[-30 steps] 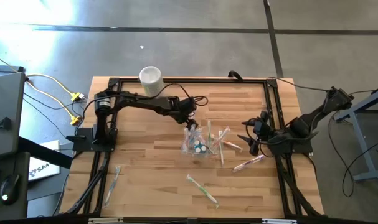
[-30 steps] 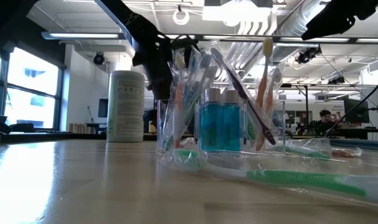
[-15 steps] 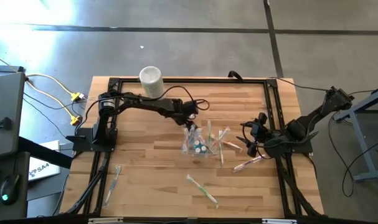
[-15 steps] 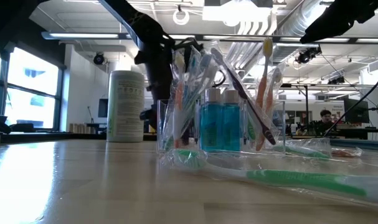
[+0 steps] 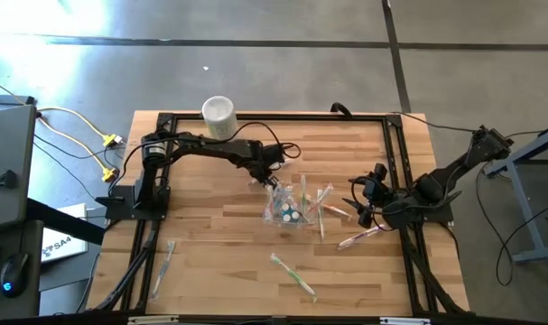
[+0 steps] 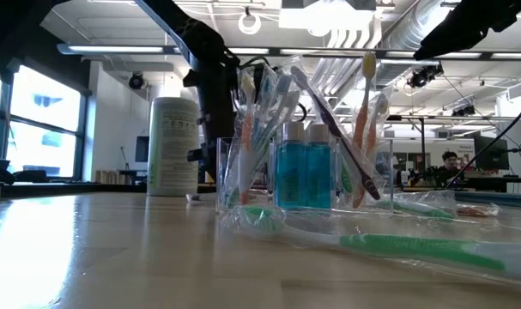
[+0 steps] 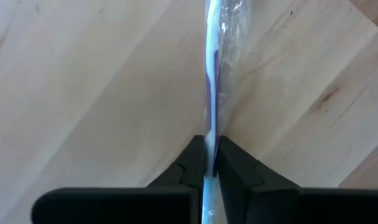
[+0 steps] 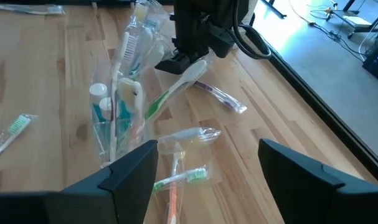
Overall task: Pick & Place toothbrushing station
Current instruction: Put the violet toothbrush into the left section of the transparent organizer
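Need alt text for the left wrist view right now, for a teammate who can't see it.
The left gripper is shut on a wrapped toothbrush with a purple stripe, held edge-on between its dark fingers. Behind it is only the light wooden table.

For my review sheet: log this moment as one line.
left gripper: shut on wrapped toothbrush beside cup | right gripper: open, waiting

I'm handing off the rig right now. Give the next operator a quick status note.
Left gripper is shut on a wrapped purple-and-white toothbrush, held beside the clear cup mid-table.
Right gripper is open and empty, waiting right of the cup.
Done: the cup holds several brushes and small teal bottles.
Left: seat the held brush, then collect loose brushes: green one at the front, pink one, one at front-left.
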`<action>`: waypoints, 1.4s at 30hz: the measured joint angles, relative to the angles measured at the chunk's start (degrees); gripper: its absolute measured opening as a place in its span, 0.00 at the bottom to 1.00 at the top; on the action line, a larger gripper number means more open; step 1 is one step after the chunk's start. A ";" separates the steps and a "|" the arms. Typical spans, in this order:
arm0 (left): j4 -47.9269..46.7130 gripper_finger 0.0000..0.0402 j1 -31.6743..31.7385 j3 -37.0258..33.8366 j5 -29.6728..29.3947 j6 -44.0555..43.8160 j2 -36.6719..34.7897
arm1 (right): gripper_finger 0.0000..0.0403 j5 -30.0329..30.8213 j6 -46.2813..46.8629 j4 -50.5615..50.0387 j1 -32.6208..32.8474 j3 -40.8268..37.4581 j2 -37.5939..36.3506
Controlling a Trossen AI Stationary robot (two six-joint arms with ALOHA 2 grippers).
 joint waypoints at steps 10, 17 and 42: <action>-14.28 0.02 -1.61 8.17 -12.82 2.07 -2.70 | 0.67 -0.02 -0.02 -0.61 0.00 0.02 0.00; -19.06 0.02 -3.97 12.18 -19.25 1.53 -8.07 | 0.67 -0.22 0.02 -0.89 0.00 0.01 0.00; -3.99 0.02 -29.31 -5.27 -33.08 -6.04 -37.31 | 0.67 -0.24 1.70 -2.24 0.01 0.02 0.10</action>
